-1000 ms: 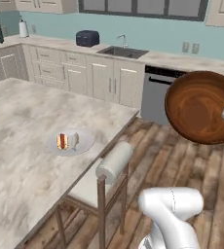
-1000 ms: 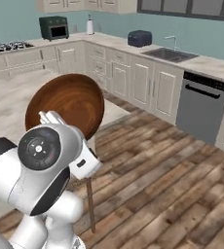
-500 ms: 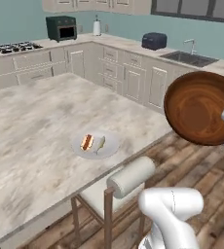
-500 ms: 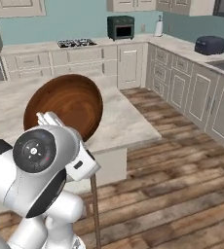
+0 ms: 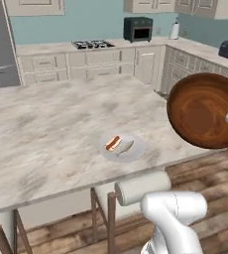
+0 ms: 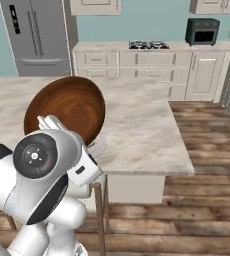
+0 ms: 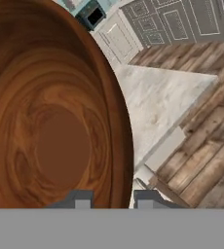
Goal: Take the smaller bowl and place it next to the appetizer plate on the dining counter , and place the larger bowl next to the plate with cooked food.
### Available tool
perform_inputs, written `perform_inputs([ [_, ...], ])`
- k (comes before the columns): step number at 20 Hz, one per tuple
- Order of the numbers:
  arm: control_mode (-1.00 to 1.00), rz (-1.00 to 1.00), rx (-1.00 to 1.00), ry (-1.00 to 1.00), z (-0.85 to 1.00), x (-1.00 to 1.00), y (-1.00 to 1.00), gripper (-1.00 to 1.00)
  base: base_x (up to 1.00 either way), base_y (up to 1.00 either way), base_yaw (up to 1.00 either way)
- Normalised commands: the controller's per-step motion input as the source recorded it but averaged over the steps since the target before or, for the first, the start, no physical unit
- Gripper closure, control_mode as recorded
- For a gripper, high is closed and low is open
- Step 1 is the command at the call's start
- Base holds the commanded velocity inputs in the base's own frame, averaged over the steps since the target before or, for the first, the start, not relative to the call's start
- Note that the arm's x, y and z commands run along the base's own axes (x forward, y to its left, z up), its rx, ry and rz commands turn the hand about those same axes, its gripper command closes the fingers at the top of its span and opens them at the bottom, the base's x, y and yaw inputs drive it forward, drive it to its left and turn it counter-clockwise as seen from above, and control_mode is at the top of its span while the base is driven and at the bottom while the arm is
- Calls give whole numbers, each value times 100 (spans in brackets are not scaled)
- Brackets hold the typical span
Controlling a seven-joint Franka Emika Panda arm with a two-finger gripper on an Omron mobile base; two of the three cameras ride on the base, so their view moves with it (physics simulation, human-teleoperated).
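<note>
Above the dining counter (image 5: 46, 124) edge, the gripper (image 7: 111, 199) pinches the larger bowl (image 5: 202, 110) by its rim, tilted on edge, at three o'clock from the plate with cooked food (image 5: 122, 147). The thin grip, seemingly slight, could slip. Since earlier, the base has swung, shifting the whole scene.

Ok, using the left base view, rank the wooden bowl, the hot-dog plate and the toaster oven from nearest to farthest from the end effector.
1. Wooden bowl: held on edge in the end effector, at the right.
2. Hot-dog plate: on the counter, left of the bowl.
3. Toaster oven: on the back counter by the far wall.
</note>
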Motion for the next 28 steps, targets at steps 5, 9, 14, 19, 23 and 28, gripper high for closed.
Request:
perform_inputs([
  [5,100,0,0,0,0,0,0,100,100,-27,56],
  [9,100,0,0,0,0,0,0,100,100,-29,52],
  [14,-100,0,0,9,-5,20,-10,100,80,-21,13],
  [19,-100,-6,0,49,-29,100,-50,100,0,0,0],
  [23,-100,-2,0,36,-37,98,-64,100,0,0,0],
  [28,-100,0,0,11,-50,73,-52,100,0,0,0],
])
